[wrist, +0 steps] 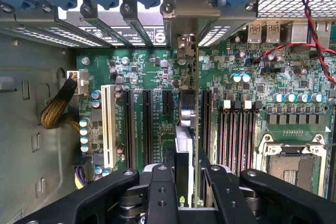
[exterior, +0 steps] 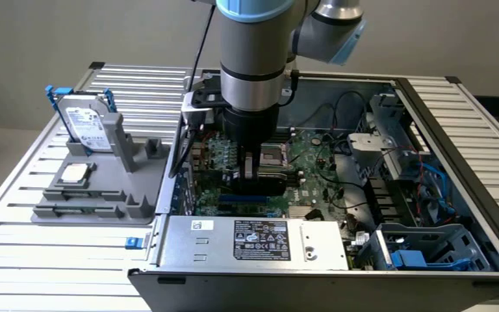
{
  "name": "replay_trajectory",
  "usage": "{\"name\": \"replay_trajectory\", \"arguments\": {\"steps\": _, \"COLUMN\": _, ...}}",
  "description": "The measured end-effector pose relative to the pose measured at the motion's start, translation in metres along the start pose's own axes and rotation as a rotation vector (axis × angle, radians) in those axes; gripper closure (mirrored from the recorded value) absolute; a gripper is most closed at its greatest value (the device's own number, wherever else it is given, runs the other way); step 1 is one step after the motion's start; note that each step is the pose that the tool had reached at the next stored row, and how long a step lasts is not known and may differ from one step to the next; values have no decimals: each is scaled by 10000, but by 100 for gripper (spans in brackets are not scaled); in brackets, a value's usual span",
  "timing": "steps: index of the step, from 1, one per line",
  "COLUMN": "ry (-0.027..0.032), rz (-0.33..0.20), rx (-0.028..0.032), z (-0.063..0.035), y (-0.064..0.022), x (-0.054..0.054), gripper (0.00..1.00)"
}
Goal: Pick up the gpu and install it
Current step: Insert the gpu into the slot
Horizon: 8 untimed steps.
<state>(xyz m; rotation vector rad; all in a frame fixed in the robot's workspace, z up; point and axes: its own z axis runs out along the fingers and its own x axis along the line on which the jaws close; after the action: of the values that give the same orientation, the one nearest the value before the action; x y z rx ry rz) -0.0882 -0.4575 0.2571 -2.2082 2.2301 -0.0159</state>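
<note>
My gripper (exterior: 252, 174) is down inside the open computer case (exterior: 319, 276), just above the green motherboard (exterior: 319, 175). It is shut on the gpu (exterior: 265, 183), which stands upright on edge between the fingers. In the wrist view the gpu (wrist: 185, 124) appears edge-on as a thin strip running away from my gripper (wrist: 186, 184) toward the case's rear slot openings, with its silver end bracket (wrist: 185, 51) at the far end. The card sits in line with the black expansion slots (wrist: 137, 124). The black fingers (wrist: 161, 182) press on both of its faces.
Outside the case on the exterior view's left, a grey fixture (exterior: 93, 201) holds a silver hard drive with blue clips (exterior: 86, 123) and a small square CPU chip (exterior: 76, 172). Inside are the power supply (exterior: 249, 240), a blue drive cage (exterior: 431, 250), a CPU socket (wrist: 294, 166) and red cables (wrist: 315, 30).
</note>
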Motion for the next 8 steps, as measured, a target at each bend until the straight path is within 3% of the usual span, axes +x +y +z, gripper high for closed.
{"name": "replay_trajectory", "arguments": {"steps": 8, "ry": -54, "rz": 6, "rx": -109, "z": 3, "y": 0, "x": 3, "gripper": 73}}
